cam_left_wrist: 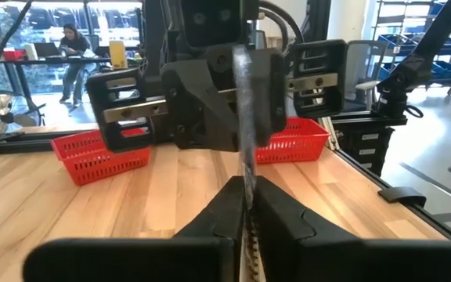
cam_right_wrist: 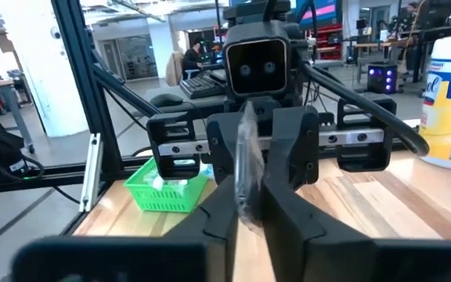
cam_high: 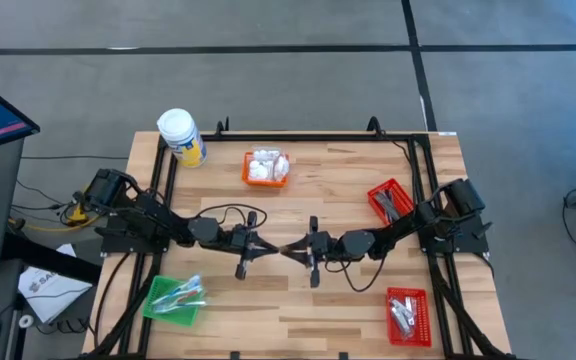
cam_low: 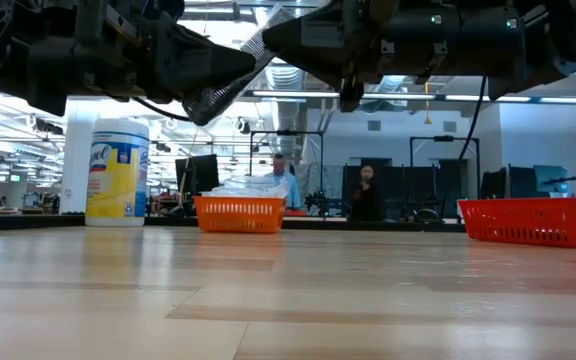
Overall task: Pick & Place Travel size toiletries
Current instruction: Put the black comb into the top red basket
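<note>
From the high view, the two arms meet over the middle of the wooden tabletop (cam_high: 298,300). The left end effector (cam_high: 268,246) and the right end effector (cam_high: 293,249) point at each other, tip to tip, and a thin sachet (cam_high: 281,248) sits between them. Taking this meeting point as landmark: the orange basket (cam_high: 266,168) with white packets (cam_high: 267,163) lies beyond it toward the far edge, the white-lidded jar (cam_high: 182,137) stands at the far left corner, the green basket (cam_high: 175,299) with clear-wrapped items is near and to the left, one red basket (cam_high: 392,201) is to the right, and another red basket (cam_high: 407,314) with silvery sachets is near and to the right.

In the low view, both arms hang dark above the tabletop and do not touch it. Behind stand the jar (cam_low: 117,172), the orange basket (cam_low: 239,213) and a red basket (cam_low: 534,220). Two persons are seen in the room far behind.

In the left wrist view, the left fingers (cam_left_wrist: 227,210) are pressed together on the lower end of a slim silvery sachet (cam_left_wrist: 243,117), which stands upright. The right end effector is directly behind it.

In the right wrist view, the right fingers (cam_right_wrist: 282,205) are closed on the same sachet (cam_right_wrist: 247,160) from the other end, with the left arm just behind and the green basket (cam_right_wrist: 165,188) beside it.
</note>
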`<state>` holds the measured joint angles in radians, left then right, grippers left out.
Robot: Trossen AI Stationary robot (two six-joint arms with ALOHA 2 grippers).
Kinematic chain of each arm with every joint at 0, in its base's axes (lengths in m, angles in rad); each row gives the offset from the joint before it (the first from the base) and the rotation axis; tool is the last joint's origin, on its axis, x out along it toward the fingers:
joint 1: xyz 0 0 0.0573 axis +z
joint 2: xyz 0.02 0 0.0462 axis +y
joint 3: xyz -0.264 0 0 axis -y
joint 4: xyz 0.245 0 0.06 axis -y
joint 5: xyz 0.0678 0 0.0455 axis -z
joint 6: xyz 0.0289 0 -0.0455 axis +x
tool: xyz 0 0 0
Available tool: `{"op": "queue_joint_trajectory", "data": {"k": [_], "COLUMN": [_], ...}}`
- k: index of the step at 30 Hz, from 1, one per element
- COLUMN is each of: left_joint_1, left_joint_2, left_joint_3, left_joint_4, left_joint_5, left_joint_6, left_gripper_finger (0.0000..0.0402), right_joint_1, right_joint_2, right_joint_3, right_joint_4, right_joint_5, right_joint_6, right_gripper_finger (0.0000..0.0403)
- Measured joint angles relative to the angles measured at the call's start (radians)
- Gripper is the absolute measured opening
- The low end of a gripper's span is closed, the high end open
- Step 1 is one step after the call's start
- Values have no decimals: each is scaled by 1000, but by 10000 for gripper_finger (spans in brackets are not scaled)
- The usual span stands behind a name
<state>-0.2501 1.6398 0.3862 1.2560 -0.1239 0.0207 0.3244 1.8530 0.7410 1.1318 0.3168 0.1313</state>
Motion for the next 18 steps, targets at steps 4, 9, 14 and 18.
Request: {"op": "queue_joint_trajectory", "data": {"k": [4, 9, 14, 18], "left_joint_1": [-1, 0, 0, 0], "left_joint_2": [0, 0, 0, 0], "left_joint_3": [-1, -1, -1, -1], "left_joint_4": [-1, -3, -21, -24], "left_joint_5": [2, -2, -26, -73], "left_joint_6": [0, 0, 0, -2], "left_gripper_finger": [29, 38, 80, 156], "right_joint_1": [0, 0, 0, 2], "right_joint_2": [0, 0, 0, 0], "right_joint_3": [0, 0, 0, 0], "right_joint_4": [-6, -25, -60, -82], "right_joint_5": [9, 8, 23, 27], "right_joint_6": [0, 9, 28, 35], "right_gripper_finger": [10, 10, 9, 5]}}
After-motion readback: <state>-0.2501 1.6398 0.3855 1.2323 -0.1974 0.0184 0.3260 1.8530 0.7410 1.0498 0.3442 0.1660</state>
